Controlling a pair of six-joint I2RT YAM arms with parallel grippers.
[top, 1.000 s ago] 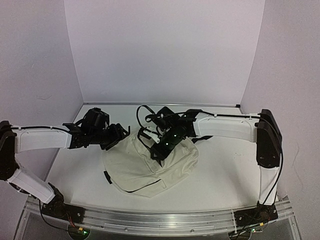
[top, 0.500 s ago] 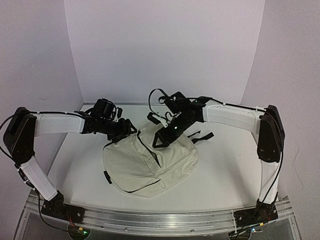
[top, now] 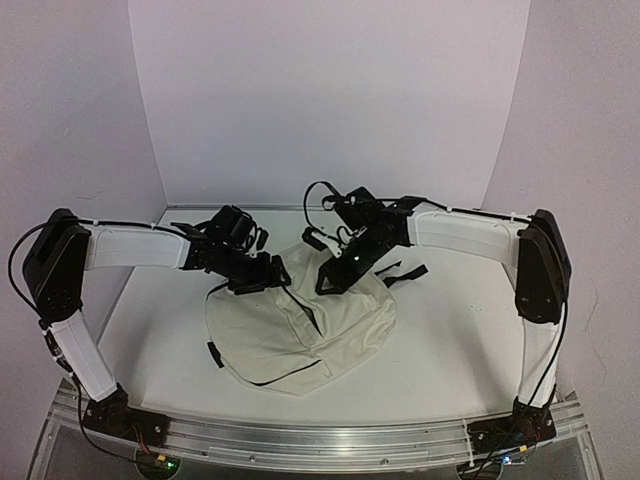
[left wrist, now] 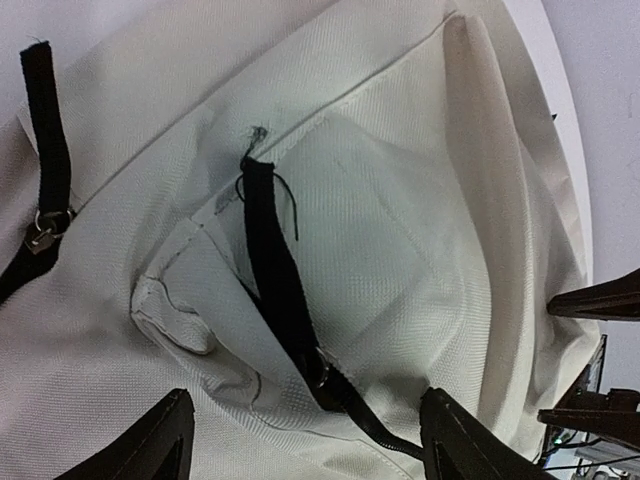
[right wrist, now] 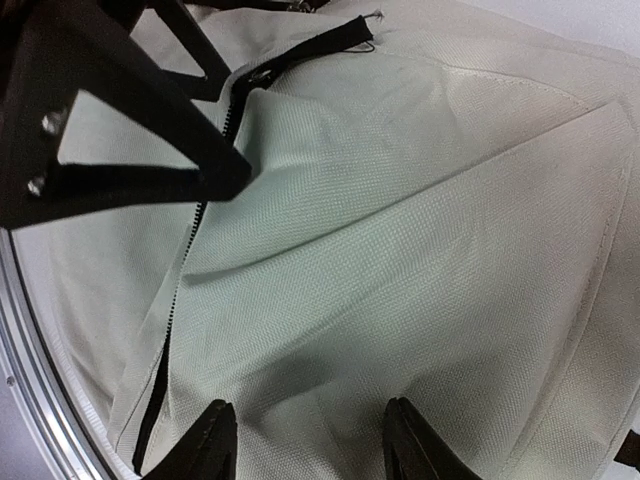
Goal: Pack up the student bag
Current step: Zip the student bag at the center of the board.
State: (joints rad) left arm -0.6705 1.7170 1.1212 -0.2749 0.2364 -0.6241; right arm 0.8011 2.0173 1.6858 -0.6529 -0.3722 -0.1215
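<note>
The student bag [top: 300, 335] is a cream fabric backpack lying flat in the middle of the table, with a black zipper [right wrist: 190, 250] running down its top face. My left gripper [top: 268, 280] hovers over the bag's upper left part. It stands open, and in the left wrist view the left gripper [left wrist: 305, 455] straddles a black zipper tape [left wrist: 272, 260] and its metal pull [left wrist: 322, 375] without touching them. My right gripper [top: 330, 278] is over the bag's upper middle. It is also open, and in its own view the right gripper [right wrist: 310, 450] has only plain cream cloth between the fingers.
A black strap [top: 405, 274] of the bag trails out on the table at its right. White walls close in the back and both sides. The two grippers are close together above the bag; the left one [right wrist: 120, 130] fills the right wrist view's top left.
The left arm has moved a little to the right over the bag's upper left part. The right gripper now sits slightly higher.
</note>
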